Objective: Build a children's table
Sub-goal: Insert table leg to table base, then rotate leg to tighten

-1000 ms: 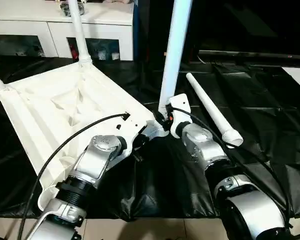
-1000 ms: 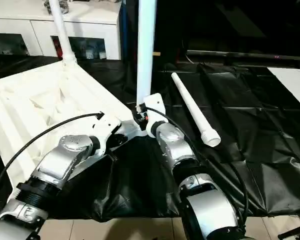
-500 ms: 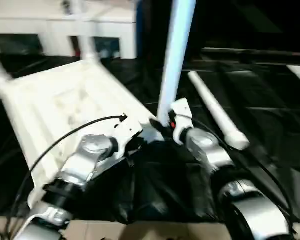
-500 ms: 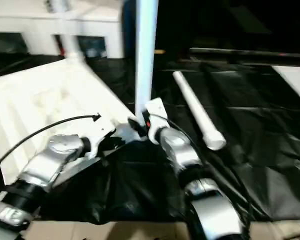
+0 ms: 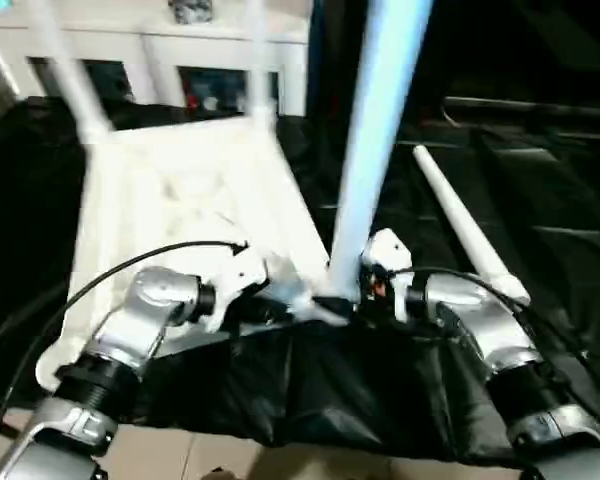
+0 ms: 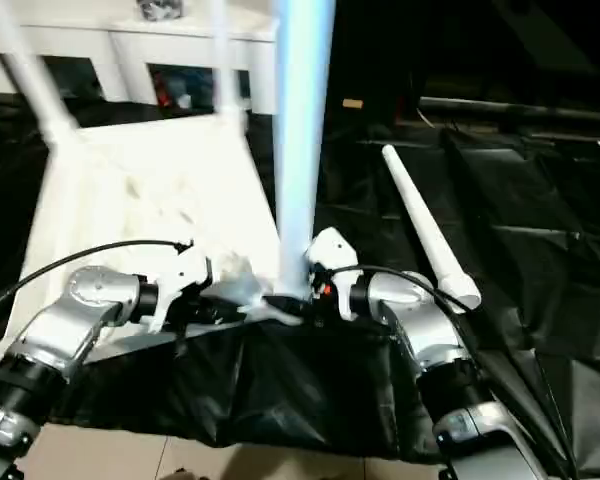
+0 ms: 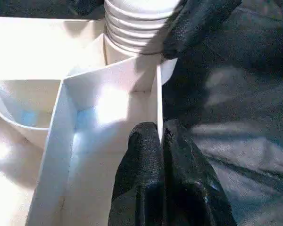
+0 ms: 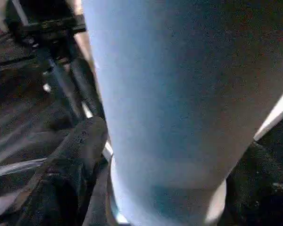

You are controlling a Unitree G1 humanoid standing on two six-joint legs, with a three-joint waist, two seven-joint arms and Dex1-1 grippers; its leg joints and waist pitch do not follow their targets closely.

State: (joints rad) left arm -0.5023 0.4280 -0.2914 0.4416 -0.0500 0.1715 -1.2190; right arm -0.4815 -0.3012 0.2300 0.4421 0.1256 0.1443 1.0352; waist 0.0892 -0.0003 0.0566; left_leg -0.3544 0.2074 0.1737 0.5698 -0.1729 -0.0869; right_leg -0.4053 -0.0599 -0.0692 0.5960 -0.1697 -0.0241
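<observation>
With two legs (image 5: 70,80) already standing on the far corners of the upturned top (image 5: 180,200), our right gripper (image 5: 355,295) clamps the third leg (image 5: 375,160) in its socket, our left gripper (image 7: 160,141) pinches the top's rim beside it, and the fourth leg (image 5: 465,235) lies beyond our right gripper.

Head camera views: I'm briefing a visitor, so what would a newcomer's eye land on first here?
The tall white leg standing upright at the near corner of the upside-down table top, with the right claw gripping its base. The left claw pinches the top's edge rib beside it. A loose leg lies on the black sheet to the right.
</observation>
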